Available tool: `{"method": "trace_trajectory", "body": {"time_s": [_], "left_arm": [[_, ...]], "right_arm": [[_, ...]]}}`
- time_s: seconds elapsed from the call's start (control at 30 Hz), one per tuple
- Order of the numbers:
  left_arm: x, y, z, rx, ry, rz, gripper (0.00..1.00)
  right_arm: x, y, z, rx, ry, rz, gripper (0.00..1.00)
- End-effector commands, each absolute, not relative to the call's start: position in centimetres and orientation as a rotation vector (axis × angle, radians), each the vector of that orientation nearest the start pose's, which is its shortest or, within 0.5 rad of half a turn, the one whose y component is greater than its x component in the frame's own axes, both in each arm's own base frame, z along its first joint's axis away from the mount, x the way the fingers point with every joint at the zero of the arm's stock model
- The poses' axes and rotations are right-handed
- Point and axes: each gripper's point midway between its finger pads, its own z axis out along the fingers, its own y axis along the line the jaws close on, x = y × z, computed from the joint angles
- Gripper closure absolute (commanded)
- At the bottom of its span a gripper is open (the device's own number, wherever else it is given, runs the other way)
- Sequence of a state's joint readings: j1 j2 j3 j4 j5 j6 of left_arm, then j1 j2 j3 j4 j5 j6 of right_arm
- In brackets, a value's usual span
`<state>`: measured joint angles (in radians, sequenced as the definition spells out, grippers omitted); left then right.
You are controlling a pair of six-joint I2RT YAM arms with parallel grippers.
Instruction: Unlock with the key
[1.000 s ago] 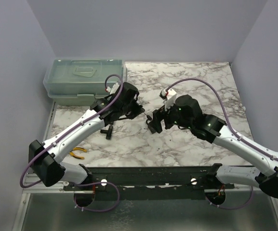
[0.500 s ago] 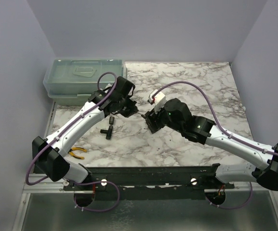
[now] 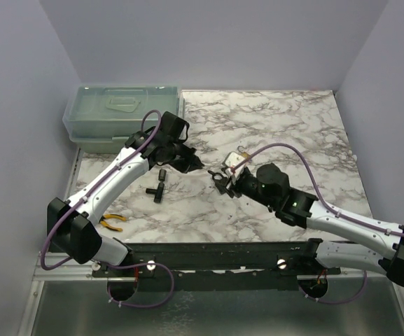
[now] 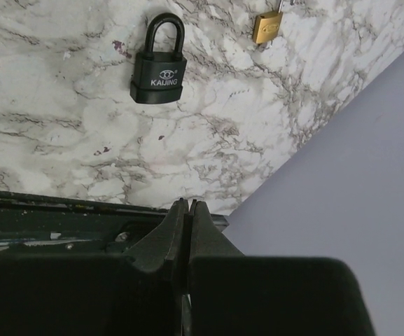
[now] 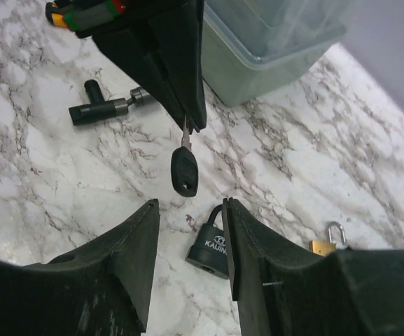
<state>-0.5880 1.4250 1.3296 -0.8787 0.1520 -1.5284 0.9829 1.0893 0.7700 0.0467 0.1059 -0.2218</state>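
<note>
The key [image 5: 185, 171], with a black head and a thin metal blade, hangs head-down from the fingertips of my left gripper [image 5: 193, 122], which pinch its blade. In the left wrist view that gripper [image 4: 188, 204] has its jaws pressed together and the key itself is hidden. My right gripper [image 5: 189, 204] is open, its jaws on either side just below the key's head, not touching it. A black padlock [image 5: 211, 246] lies on the marble under the right jaw; it also shows in the left wrist view [image 4: 158, 70]. In the top view the two grippers [image 3: 200, 165] [image 3: 220, 180] nearly meet.
A small brass padlock [image 4: 267, 26] lies near the black one. A black T-shaped piece [image 3: 158, 189] and yellow-handled pliers [image 3: 114, 222] lie to the left. A green lidded box [image 3: 121, 115] stands at the back left. The dark rail [image 3: 223, 252] runs along the near edge.
My right arm has dropped lower and stretched left, bringing its open gripper up to the left gripper's tip. The left gripper has shifted slightly back and left, still shut.
</note>
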Motion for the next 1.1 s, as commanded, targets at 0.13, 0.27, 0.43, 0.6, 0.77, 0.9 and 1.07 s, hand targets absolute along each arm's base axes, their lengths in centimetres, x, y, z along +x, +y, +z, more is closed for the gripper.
{"method": "trace_trajectory", "body": {"time_s": [0.13, 0.27, 0.43, 0.6, 0.77, 0.9, 1.07], "left_arm": [[25.7, -27.2, 23.1, -1.227, 2.597, -1.073, 1.0], [25.4, -27.3, 22.9, -1.241, 2.607, -1.087, 1.0], [25.2, -27.4, 22.9, -1.255, 2.608, -1.12, 1.0], [25.2, -27.7, 23.0, -1.253, 2.614, -1.148, 1.0], [25.2, -27.8, 23.0, -1.255, 2.617, -1.169, 1.0], [25.4, -28.0, 23.0, -1.254, 2.622, -1.185, 1.0], [25.4, -28.3, 23.2, -1.248, 2.622, -1.214, 1.0]], "right_arm": [[21.7, 31.0, 24.8, -1.062, 1.265, 0.484, 0.54], [21.7, 31.1, 24.8, -1.05, 1.226, 0.482, 0.54], [22.0, 31.1, 24.4, -1.048, 1.201, 0.455, 0.57], [22.4, 31.2, 24.3, -1.048, 1.192, 0.435, 0.59], [23.0, 30.8, 24.1, -1.047, 1.184, 0.378, 0.62], [23.4, 30.8, 23.9, -1.057, 1.18, 0.346, 0.65], [23.6, 30.6, 23.2, -1.068, 1.192, 0.323, 0.66]]}}
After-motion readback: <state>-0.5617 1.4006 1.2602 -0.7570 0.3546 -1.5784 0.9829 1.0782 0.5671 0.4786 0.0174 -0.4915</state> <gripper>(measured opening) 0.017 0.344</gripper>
